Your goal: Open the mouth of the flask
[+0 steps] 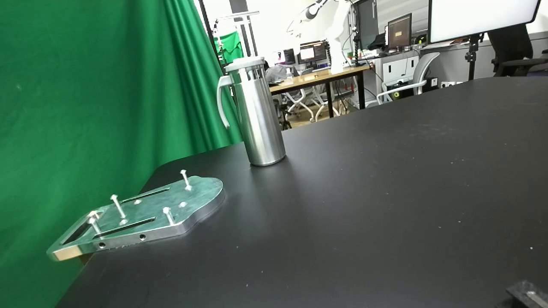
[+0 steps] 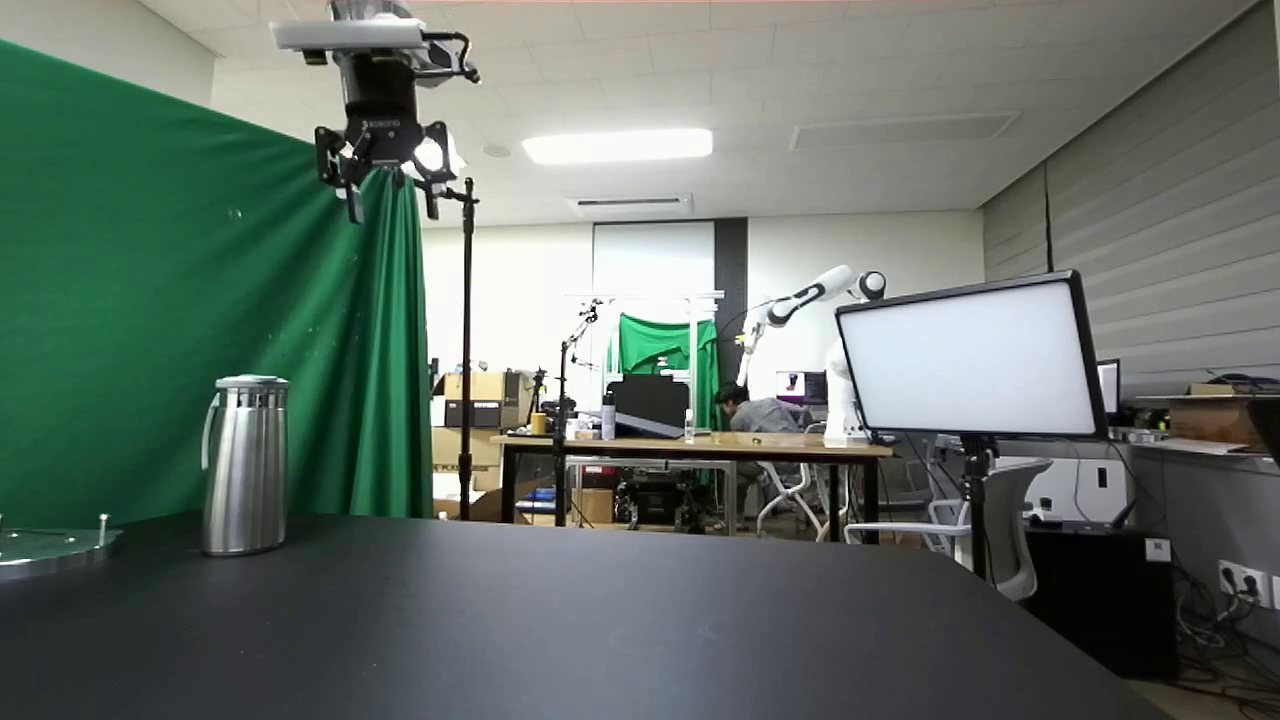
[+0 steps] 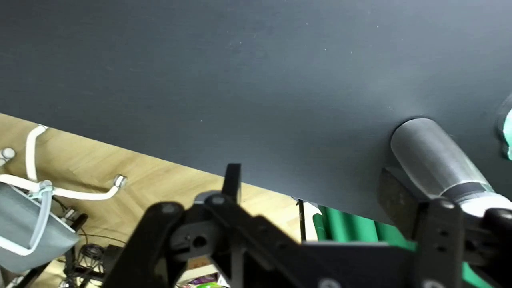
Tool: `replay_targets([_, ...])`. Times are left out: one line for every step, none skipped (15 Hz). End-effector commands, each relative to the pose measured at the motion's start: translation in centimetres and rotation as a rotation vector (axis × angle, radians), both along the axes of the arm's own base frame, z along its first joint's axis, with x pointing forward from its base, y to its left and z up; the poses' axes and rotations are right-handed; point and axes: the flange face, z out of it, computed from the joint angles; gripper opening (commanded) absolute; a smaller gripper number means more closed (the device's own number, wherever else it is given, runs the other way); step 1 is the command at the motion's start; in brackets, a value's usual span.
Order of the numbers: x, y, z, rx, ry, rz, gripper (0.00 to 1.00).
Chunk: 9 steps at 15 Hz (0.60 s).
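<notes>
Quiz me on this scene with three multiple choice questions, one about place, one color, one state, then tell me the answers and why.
1. On the black table, where is the steel flask relative to the pegged plate?
A. On top of it
B. Beside it, apart
C. Underneath it

2. What color is the large curtain?
A. Red
B. Blue
C. Green

3. What state is the gripper in?
A. Open
B. Shut on the flask
C. Shut on the plate

1 B: bare table shows between them in both exterior views.
2 C: its cloth is plainly green in all three views.
3 A: its fingers stand apart in an exterior view, holding nothing.
</notes>
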Motion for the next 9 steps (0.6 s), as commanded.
replay_targets([5.2, 3.9, -0.8, -0.020, 0.020, 0.072, 0.60])
replay_targets([6.4, 5.2, -1.4, -0.025, 0.028, 0.093, 0.53])
replay_targets([7.4, 6.2, -2.0, -0.029, 0.038, 0.111, 0.45])
replay_targets([8.4, 7.3, -2.6, -0.030, 0.050, 0.129, 0.38])
replay_targets([9.5, 8.5, -3.3, -0.028, 0.065, 0.147, 0.33])
replay_targets([10.3, 9.6, -3.8, -0.027, 0.080, 0.161, 0.25])
replay_targets([11.1, 10.6, -4.2, -0.020, 0.095, 0.176, 0.19])
replay_targets([11.8, 11.6, -4.6, -0.014, 0.114, 0.192, 0.12])
replay_targets([12.3, 12.7, -4.9, -0.009, 0.133, 0.208, 0.05])
